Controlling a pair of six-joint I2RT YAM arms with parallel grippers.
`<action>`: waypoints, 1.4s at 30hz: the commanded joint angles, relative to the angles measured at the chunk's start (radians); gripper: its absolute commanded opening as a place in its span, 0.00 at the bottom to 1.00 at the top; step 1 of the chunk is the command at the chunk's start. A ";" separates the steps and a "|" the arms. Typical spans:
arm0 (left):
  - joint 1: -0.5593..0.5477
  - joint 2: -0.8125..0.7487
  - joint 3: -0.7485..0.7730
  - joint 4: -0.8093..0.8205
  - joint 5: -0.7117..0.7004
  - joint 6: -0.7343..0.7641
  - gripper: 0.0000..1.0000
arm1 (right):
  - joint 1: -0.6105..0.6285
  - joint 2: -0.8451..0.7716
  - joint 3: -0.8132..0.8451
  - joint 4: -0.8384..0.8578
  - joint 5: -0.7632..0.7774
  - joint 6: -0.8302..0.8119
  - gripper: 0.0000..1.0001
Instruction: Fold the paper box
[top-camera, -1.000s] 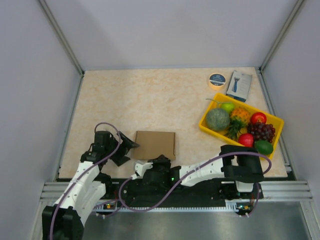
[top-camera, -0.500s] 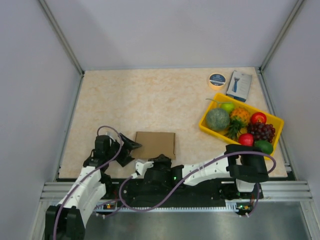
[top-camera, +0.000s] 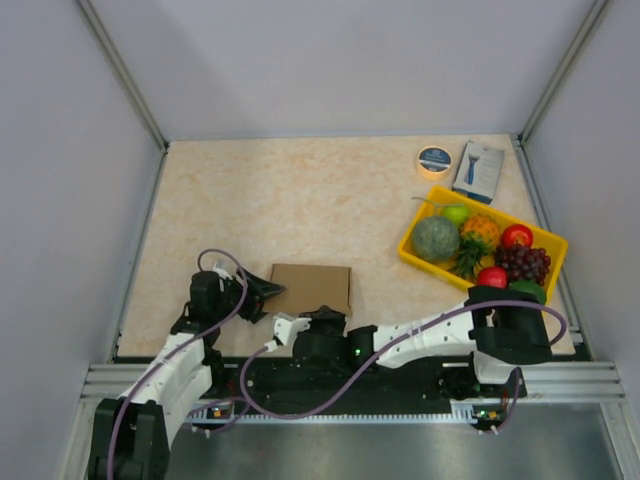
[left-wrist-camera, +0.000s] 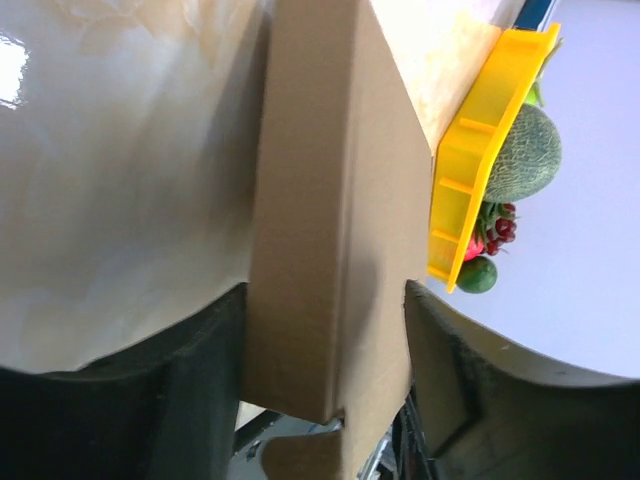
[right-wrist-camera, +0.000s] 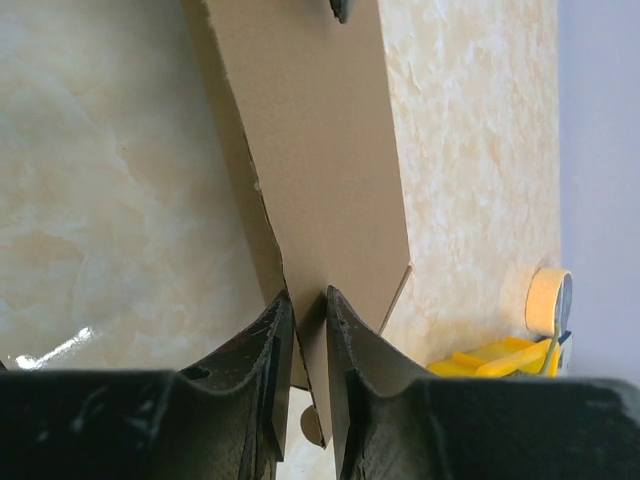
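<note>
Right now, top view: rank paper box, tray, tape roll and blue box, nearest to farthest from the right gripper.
1. paper box: pinched at its near edge by the right gripper.
2. tray: to the right, mid-table.
3. tape roll: far right, at the back.
4. blue box: back right corner, just beyond the tape roll.

No legible text anywhere; print on the small blue-and-white box (top-camera: 478, 171) too small.

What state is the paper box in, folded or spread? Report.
Folded: the paper box shows a crease between two faces in the left wrist view. Closed ends: cannot tell.
</note>
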 joint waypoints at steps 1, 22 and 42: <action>0.005 0.005 0.004 0.081 0.040 -0.004 0.60 | -0.018 -0.055 -0.016 0.037 -0.022 0.025 0.19; 0.005 -0.161 0.138 -0.366 0.151 -0.352 0.16 | -0.081 -0.243 0.088 -0.223 -0.355 0.053 0.75; 0.005 -0.178 0.210 -0.517 0.172 -0.390 0.66 | -0.149 -0.113 0.179 -0.236 -0.290 -0.057 0.26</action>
